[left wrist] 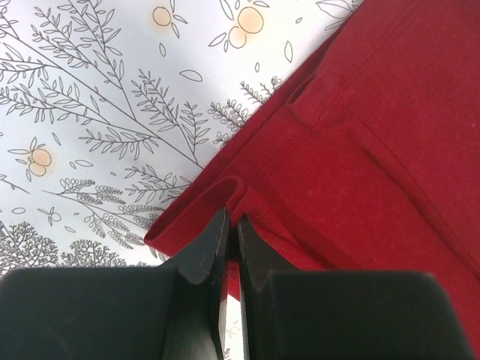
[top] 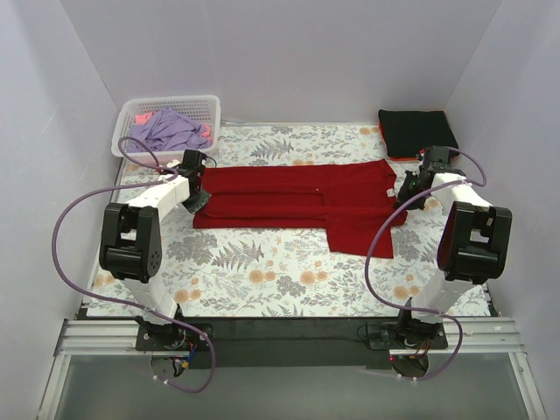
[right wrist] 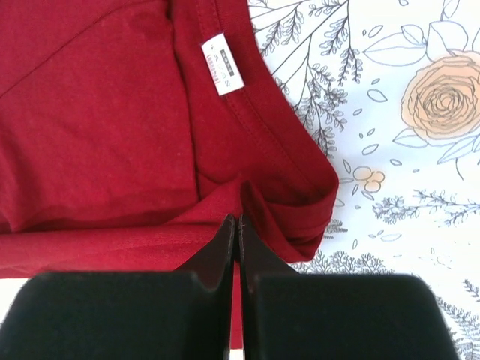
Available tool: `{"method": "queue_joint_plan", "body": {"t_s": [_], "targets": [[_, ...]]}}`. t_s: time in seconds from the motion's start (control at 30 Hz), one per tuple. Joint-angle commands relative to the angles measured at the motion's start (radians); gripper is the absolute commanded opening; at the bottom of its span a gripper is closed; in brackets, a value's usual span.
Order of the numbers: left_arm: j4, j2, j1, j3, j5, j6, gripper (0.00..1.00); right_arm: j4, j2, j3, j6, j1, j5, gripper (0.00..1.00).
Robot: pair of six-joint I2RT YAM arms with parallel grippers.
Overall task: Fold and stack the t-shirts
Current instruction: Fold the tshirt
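Deep-red t-shirt [top: 297, 197] lying flat on the desk [top: 262, 276], which is covered in a floral print. The shirt's long axis runs left to right, hem to the left and neck to the right. It forms a narrow band of soft matte cotton with stitched hems. What appears to be a sleeve spreads toward the near edge at the right end.

The left pincer [left wrist: 231, 219] is closed, its black fingertips nipping a small raised fold at the hem corner. The right pincer [right wrist: 236, 222] is likewise closed, on a fold of the ribbed neck edge, with the white neck label [right wrist: 223, 64] just beyond its tips.

At the far right corner a black t-shirt [top: 417, 131] sits squarely folded on an orange-red t-shirt [top: 395, 157]. At the far left a white lattice basket [top: 131, 112] holds a crumpled lavender t-shirt [top: 171, 131] and a pink t-shirt [top: 144, 116].
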Motion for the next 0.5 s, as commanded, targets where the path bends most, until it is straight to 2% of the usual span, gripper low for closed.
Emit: {"method": "queue_joint_plan", "body": {"t_s": [0.0,0.23,0.3,0.37,0.47], "targets": [[0.032,0.008,0.019,0.008,-0.043,-0.008,0.00,0.052,0.018,0.035,-0.020,-0.005,0.042,0.01],[0.031,0.053,0.027,0.001,-0.040,-0.037,0.00,0.094,0.036,0.006,-0.018,-0.005,0.039,0.01],[0.032,0.048,0.030,-0.009,-0.046,-0.048,0.05,0.106,0.035,0.002,-0.020,-0.005,0.033,0.05],[0.042,0.042,0.031,-0.017,-0.043,-0.051,0.17,0.109,0.038,-0.006,-0.021,-0.004,0.017,0.11],[0.059,0.024,0.031,-0.028,-0.030,-0.048,0.33,0.109,0.025,-0.011,-0.024,-0.005,0.003,0.25]]}}
